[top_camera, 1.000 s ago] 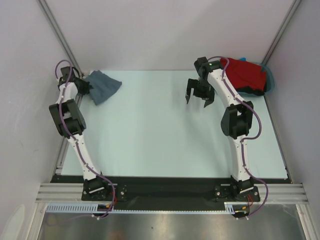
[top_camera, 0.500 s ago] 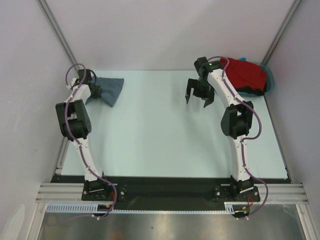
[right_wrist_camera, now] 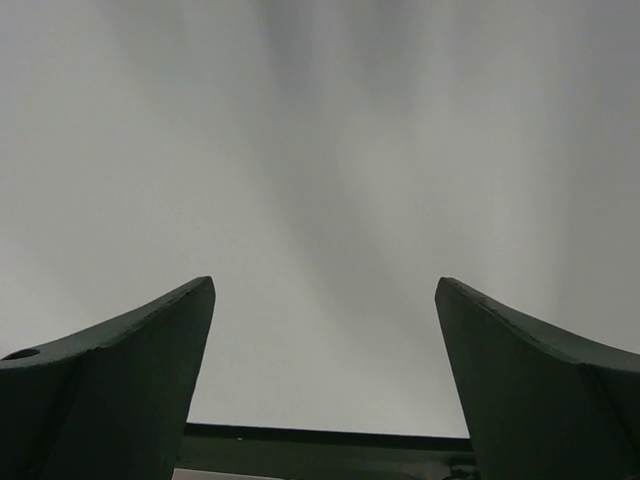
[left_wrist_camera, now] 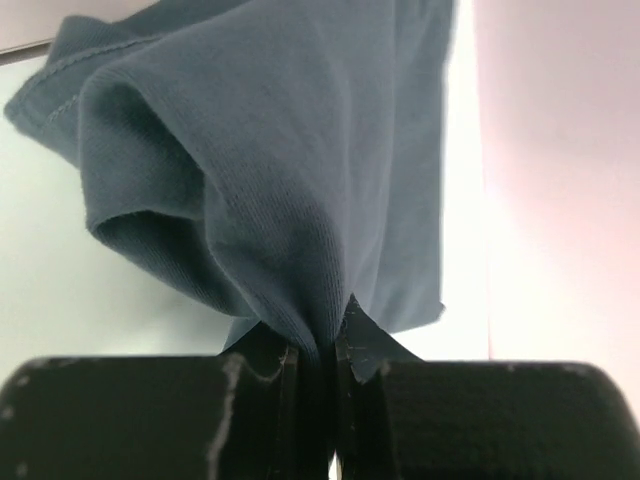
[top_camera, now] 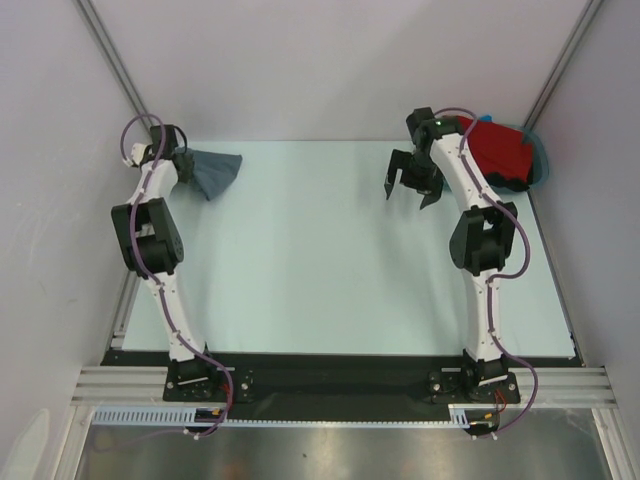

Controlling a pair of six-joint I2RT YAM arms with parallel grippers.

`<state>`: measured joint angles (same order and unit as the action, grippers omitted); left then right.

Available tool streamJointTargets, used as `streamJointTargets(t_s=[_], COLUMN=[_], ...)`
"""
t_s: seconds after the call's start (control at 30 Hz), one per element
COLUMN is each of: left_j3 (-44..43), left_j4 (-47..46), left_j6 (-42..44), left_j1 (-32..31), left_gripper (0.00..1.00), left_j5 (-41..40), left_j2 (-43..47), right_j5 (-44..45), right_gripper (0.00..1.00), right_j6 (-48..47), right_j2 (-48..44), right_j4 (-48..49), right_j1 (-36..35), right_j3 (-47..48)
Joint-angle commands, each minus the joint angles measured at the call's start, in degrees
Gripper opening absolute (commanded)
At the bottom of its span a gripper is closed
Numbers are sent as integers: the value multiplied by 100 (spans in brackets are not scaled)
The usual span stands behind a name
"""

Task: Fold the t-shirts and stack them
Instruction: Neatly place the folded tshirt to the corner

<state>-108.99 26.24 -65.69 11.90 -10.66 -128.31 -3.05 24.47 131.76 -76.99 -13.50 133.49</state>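
While the grey shirt sits bunched in the left pincer at the far left corner of the counter, the top view puts the red shirt heaped in the tub at far right. The right pincer is spread wide and empty near it, over the counter. Left wrist: jaws clamped on a thin pinch of grey cloth, the rest drooping in folds, a stitched hem at upper left; can't tell which part of the shirt is gripped. Right wrist: both fingers wide apart, nothing between, only blank surface ahead. Step looks like laying the grey shirt out flat. To do it well: carry it toward mid-counter, let the loose end land first, drag to smooth it, and bring the right pincer over for a second corner before letting go.
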Motion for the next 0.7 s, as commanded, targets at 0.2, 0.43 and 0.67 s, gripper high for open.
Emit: streamJointTargets(t_s=[0.2,0.43,0.67], left_j3=[-324,-1290,-1757], left_j4=[-180,-110,-215], left_j6=[-321,-567,-1058], left_j1=[190,243,58], left_gripper=[0,0,0], left_j5=[-227,-139,-7], left_j2=[-370,-1020,-1433], right_j5=[-29,-20,-73], right_gripper=[100,100,100], right_j6=[-144,-171,-162], right_j2=[-63,-37,139], right_j4=[-492,-571,-703], right_j1=[93,128,137], right_j3=[502,572,871])
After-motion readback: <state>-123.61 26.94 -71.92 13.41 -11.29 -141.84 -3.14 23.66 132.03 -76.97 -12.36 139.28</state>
